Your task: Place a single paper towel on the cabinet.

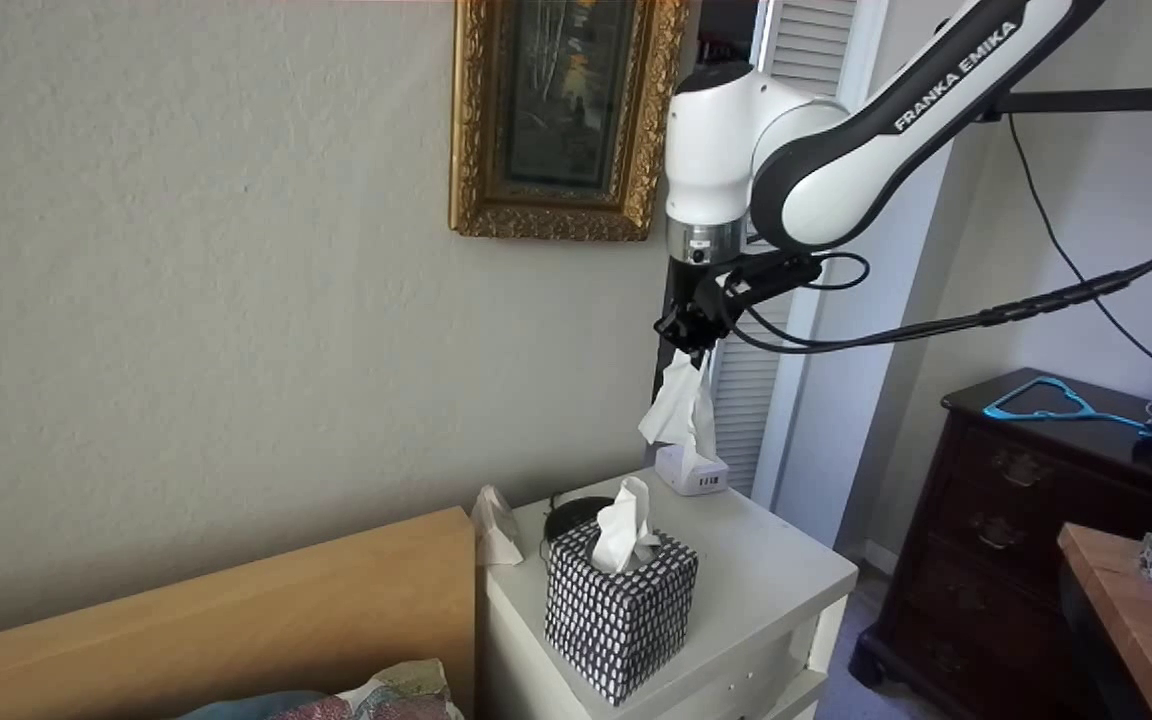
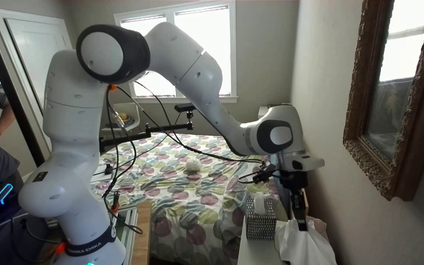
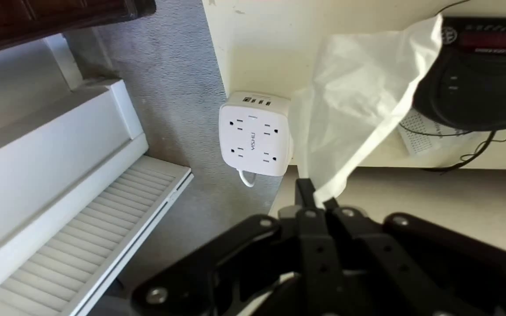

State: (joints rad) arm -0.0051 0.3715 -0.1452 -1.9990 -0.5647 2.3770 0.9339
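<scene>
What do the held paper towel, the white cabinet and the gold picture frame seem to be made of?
Paper towel: thin, matte paper; it creases and hangs limp. Cabinet: probably wood or board, painted or laminated white, judging by its flat, smooth top. Picture frame: gilt-looking, perhaps carved wood or molded plaster, given its raised ornament.

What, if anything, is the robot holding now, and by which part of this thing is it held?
The towel, pinched at its upper end between the fingers; the rest hangs below.
</scene>
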